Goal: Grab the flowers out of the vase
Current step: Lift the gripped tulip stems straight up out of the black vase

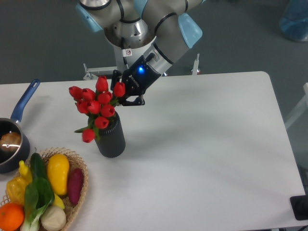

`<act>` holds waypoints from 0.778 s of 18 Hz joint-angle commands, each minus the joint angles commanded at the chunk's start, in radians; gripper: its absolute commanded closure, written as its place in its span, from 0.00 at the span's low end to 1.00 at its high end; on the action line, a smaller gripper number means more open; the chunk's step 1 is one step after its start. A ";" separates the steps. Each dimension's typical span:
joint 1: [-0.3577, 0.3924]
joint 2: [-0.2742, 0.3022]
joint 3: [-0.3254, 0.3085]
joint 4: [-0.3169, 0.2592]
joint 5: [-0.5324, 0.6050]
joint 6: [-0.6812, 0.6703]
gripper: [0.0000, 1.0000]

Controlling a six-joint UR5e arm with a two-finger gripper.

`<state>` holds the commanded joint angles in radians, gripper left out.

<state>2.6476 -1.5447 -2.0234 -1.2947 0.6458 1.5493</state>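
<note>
The pincer [120, 92] is clamped on the flowers [95, 105] at the upper right of the bunch. The stems are in the vase [111, 138], which stands on the white counter [207, 144], and the bunch leans to the left.

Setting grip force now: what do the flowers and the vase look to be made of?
The flowers: evenly red, smooth, identical buds, which suggests artificial plastic or fabric, though real ones cannot be ruled out. The vase: dark grey, matte with no glare, possibly plastic or unglazed ceramic. The hand is at the bunch; its grip is hidden.
</note>
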 joint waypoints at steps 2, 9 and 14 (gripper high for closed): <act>0.002 0.003 0.012 -0.003 0.018 -0.002 1.00; 0.014 0.021 0.055 -0.005 0.035 -0.097 1.00; 0.012 0.035 0.098 -0.012 0.011 -0.175 1.00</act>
<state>2.6599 -1.5095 -1.9252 -1.3070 0.6567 1.3746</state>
